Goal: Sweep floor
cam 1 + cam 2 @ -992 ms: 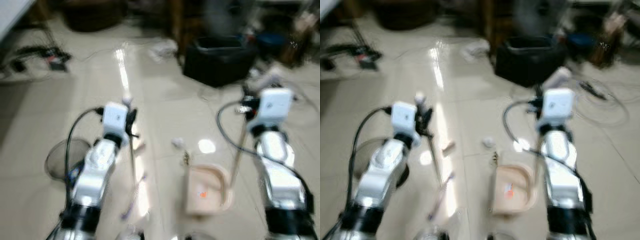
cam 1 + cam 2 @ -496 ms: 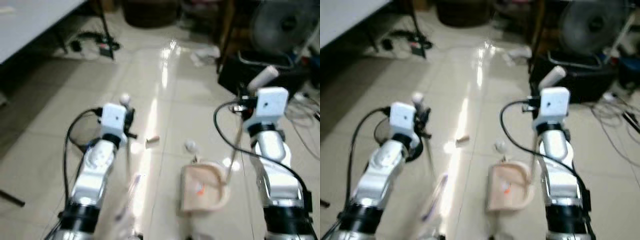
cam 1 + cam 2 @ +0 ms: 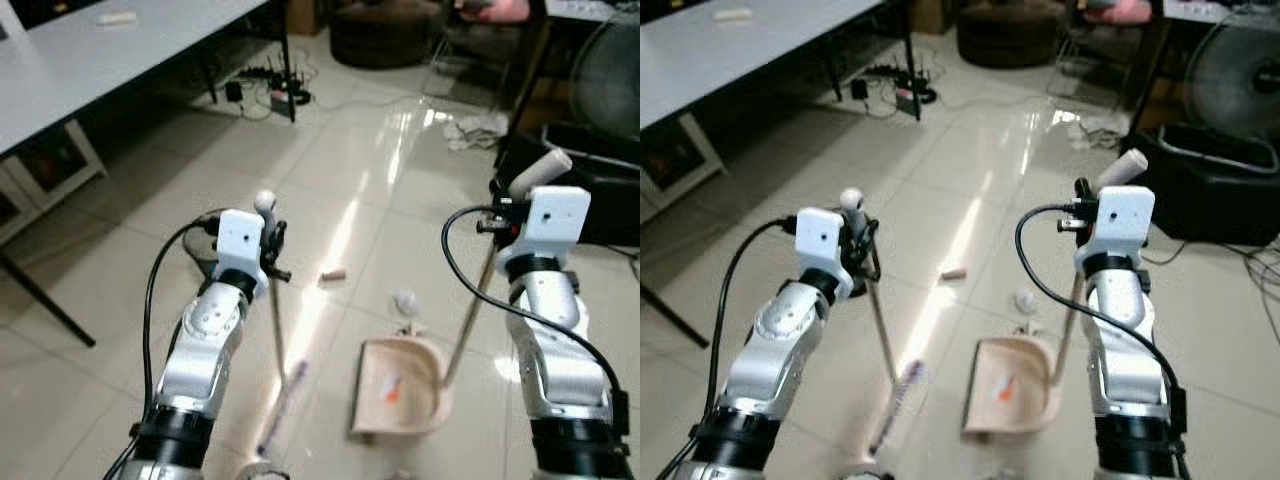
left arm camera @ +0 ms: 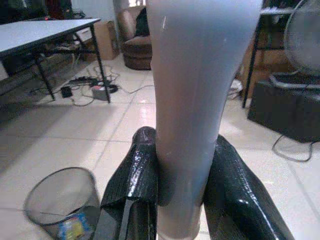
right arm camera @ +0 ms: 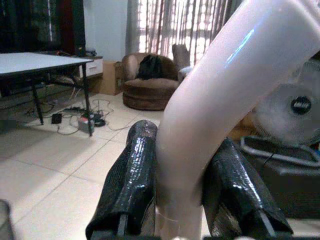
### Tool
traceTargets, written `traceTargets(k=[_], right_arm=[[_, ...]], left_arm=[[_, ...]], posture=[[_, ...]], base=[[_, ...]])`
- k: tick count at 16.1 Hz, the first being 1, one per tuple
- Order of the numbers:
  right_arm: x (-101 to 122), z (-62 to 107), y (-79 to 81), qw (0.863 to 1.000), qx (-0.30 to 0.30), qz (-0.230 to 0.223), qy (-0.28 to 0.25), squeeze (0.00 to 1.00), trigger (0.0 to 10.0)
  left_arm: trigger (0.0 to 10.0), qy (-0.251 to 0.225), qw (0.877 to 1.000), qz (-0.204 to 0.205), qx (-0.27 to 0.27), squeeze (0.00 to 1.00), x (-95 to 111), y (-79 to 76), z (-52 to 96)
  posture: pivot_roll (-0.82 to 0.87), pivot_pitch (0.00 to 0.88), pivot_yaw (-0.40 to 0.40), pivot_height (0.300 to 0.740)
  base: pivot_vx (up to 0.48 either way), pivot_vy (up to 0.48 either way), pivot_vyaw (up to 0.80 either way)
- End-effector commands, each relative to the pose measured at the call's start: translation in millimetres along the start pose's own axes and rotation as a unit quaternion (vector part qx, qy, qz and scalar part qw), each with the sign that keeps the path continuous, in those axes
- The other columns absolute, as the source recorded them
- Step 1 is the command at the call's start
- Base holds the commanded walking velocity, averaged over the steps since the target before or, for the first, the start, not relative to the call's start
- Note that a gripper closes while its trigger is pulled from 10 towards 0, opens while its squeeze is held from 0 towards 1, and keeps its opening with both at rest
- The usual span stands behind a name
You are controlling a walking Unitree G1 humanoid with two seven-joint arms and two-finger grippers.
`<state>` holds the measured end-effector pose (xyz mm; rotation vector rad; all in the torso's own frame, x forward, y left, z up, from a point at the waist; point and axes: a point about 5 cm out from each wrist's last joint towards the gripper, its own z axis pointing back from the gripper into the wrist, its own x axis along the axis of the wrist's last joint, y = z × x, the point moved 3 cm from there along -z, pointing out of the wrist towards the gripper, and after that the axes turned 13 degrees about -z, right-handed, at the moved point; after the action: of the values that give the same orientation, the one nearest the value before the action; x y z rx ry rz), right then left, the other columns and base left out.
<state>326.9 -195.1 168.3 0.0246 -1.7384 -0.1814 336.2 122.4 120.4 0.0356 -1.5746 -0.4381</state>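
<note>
**On the open tiles, broom and dustpan held ready with three scraps still ahead**

On the tiled floor (image 3: 120,330) the widest free room lies in the middle stretch ahead, toward the glare band; the bench (image 3: 90,60) with its dark legs closes off the robot's left, and a black bin or case (image 3: 1215,185) with a fan (image 3: 1240,90) behind it hems the right. A mesh wastebasket (image 4: 60,200) stands just beside the left arm, so that side is tight too.

The step in hand looks like gathering: the left hand (image 4: 177,200) is clamped on the grey broom handle (image 3: 272,310), its bristle head (image 3: 283,405) resting low on the floor between the arms, and the right hand (image 5: 177,200) is closed around the pale dustpan handle (image 3: 470,310), with the dustpan (image 3: 400,385) flat on the tiles in front of the right arm (an orange scrap (image 3: 393,392) already lies inside).

Still loose are a white crumpled ball (image 3: 404,300) and a tan scrap just beyond the pan's far edge and a small tan piece (image 3: 331,272) further out, toward the middle. The next move probably calls for reaching the broom past these and drawing them back toward the pan's open mouth, keeping the pan edge pressed down.
</note>
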Motion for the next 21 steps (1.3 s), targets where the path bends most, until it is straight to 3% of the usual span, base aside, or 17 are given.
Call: traceTargets(k=[1,7,17,21], right_arm=[[4.0,-0.3,2.0,1.0,0.0,-0.001,-0.007,0.0,10.0],[-0.9,2.2,-1.5,0.999,-0.02,-0.03,0.002,0.0,10.0],[0.4,4.0,-2.7,0.999,-0.03,-0.034,-0.002,0.0,10.0],[2.6,3.6,-0.2,1.0,-0.018,-0.023,-0.007,0.0,10.0]], left_arm=[[10.0,-0.019,1.0,-0.008,0.017,0.0,9.4,10.9,-0.5],[10.0,-0.049,0.999,-0.015,0.004,0.0,15.7,11.2,-1.0],[10.0,-0.061,0.998,-0.02,-0.017,0.0,18.0,4.8,-1.7],[10.0,-0.062,0.998,-0.019,-0.019,0.0,17.5,3.4,-0.6]], posture=[[-0.04,0.035,0.032,0.74],[-0.04,0.042,0.029,0.74],[-0.05,0.047,0.028,0.74],[-0.05,0.047,0.022,0.74]], base=[[0.0,0.0,0.0],[0.0,0.0,-0.22],[0.292,0.0,-0.8],[0.312,0.0,0.0]])
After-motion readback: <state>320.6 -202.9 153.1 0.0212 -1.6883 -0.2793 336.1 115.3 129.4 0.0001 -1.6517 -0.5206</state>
